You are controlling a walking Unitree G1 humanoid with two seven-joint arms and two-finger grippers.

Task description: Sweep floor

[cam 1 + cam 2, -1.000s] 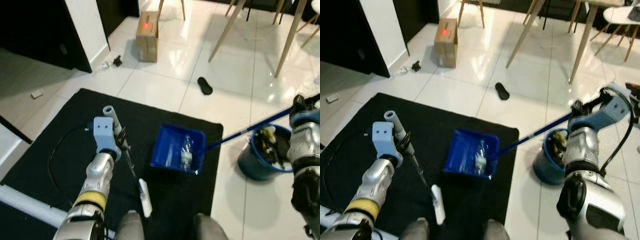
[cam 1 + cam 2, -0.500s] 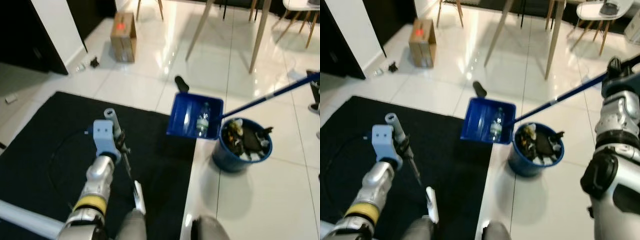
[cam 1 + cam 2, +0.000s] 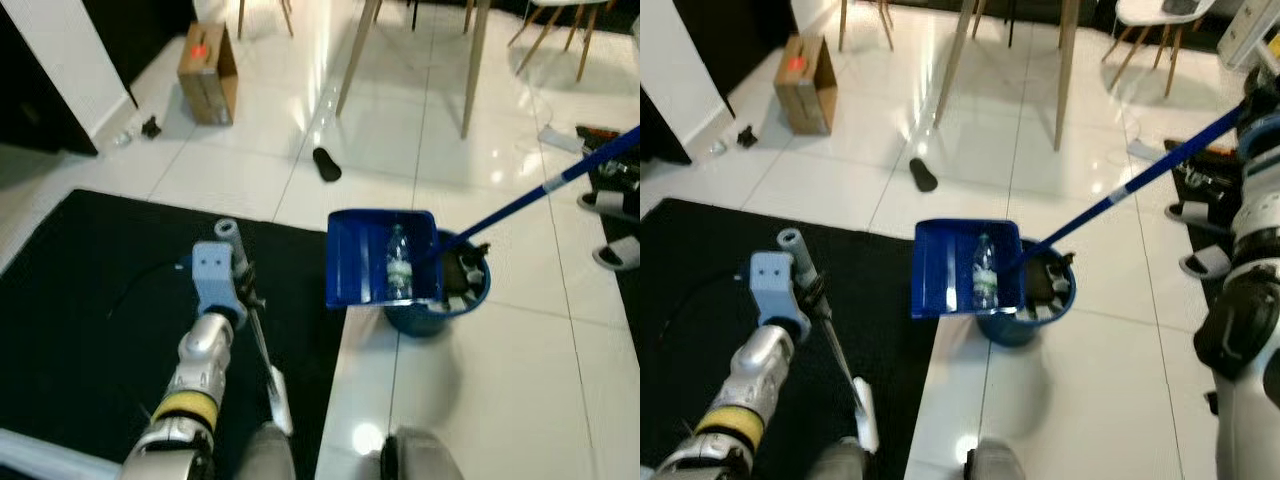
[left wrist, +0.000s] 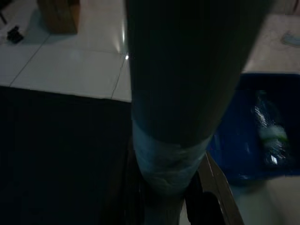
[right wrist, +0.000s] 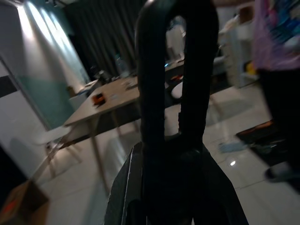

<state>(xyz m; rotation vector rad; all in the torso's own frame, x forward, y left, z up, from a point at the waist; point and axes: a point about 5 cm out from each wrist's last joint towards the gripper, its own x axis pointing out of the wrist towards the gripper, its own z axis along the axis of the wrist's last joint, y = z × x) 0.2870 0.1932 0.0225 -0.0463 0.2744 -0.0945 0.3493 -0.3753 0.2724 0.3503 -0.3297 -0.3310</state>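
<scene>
A blue plastic dustpan [image 3: 380, 257] on a long blue pole handle [image 3: 545, 188] is seen held above the rim of a round blue waste bin [image 3: 452, 300], which stands on the glossy white tiled floor [image 3: 500, 390] just beside the edge of a black mat [image 3: 90, 290]. Inside the pan a clear plastic bottle with a green label [image 3: 398, 266] is seen lying lengthwise. The bin is partly filled with dark rubbish. The pole is shown rising toward the robot's right, where the right gripper [image 5: 176, 84] is closed around a dark loop-shaped handle end in the right wrist view; the silver right arm [image 3: 1252, 300] is visible at the frame edge in the right eye view.

The left gripper [image 3: 245, 290] is extended over the black mat, its fingers clamped on the thick grey handle of a brush [image 3: 258, 335], whose white end [image 3: 280, 400] lies low near the mat's edge. In the left wrist view a thick grey shaft [image 4: 183, 84] is seen running between the fingers, with the dustpan and bottle beyond it.

Farther off on the tiles, a brown cardboard box [image 3: 206, 60], a dark slipper-like object [image 3: 327, 164] and pale wooden table legs [image 3: 472, 65] are shown. At the robot's right, sandals [image 3: 612, 225] lie on a dark mat.
</scene>
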